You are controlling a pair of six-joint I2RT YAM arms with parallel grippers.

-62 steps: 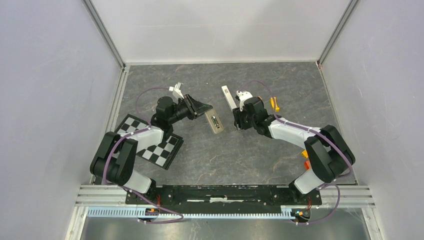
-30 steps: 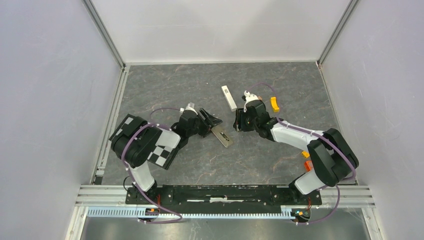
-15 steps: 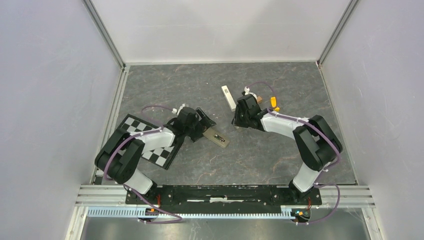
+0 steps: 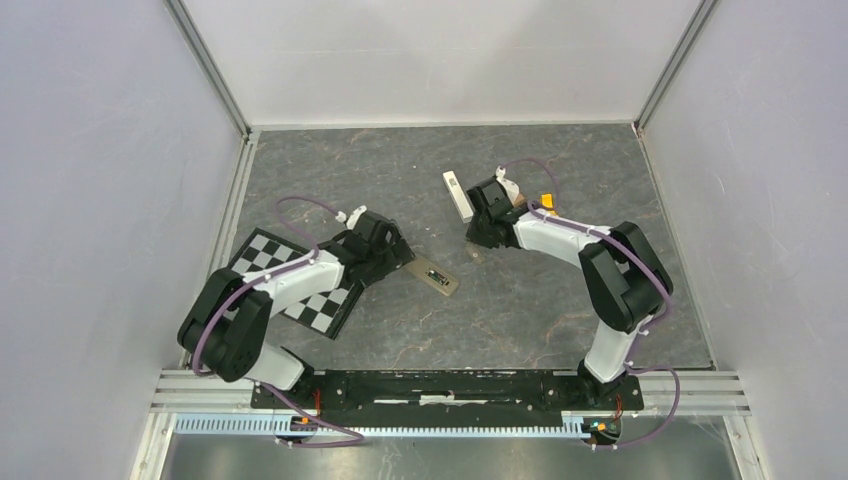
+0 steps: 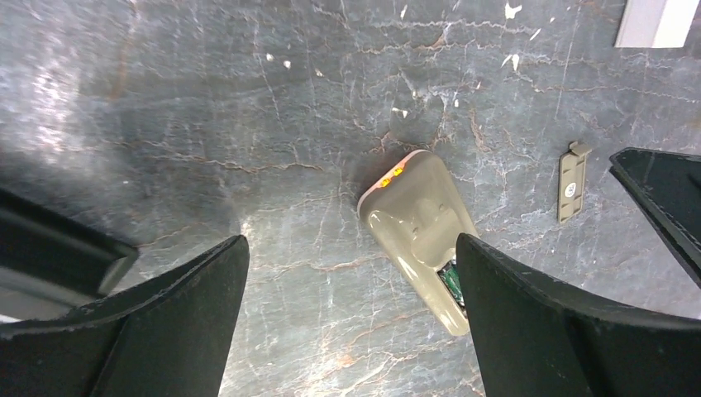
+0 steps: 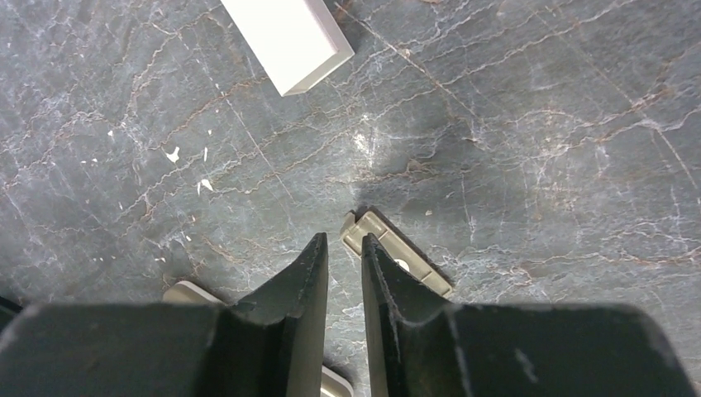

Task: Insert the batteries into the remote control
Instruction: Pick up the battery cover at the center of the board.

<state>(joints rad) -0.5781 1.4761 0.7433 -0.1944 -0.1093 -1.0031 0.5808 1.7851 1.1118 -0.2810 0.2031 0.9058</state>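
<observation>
The remote control (image 4: 434, 277) (image 5: 417, 236) lies on the table with its grey-olive back up. A greenish battery (image 5: 450, 281) shows in its recess, half hidden by a finger. My left gripper (image 4: 395, 255) (image 5: 351, 248) stands wide open just left of the remote, touching nothing. A small olive battery cover (image 6: 397, 252) (image 5: 572, 182) lies flat on the table. My right gripper (image 4: 478, 238) (image 6: 343, 241) hangs over the cover's far end. Its jaws stand a narrow gap apart with nothing between them.
A long white bar (image 4: 458, 195) (image 6: 285, 33) lies just beyond the right gripper. A yellow curved piece (image 4: 548, 205) sits to its right. A checkerboard sheet (image 4: 320, 290) lies under the left arm. Grey walls stand close on both sides.
My left gripper opened, let go of the remote and drew back left; the remote now lies on the table. My right gripper shifted toward the white bar and its jaws narrowed.
</observation>
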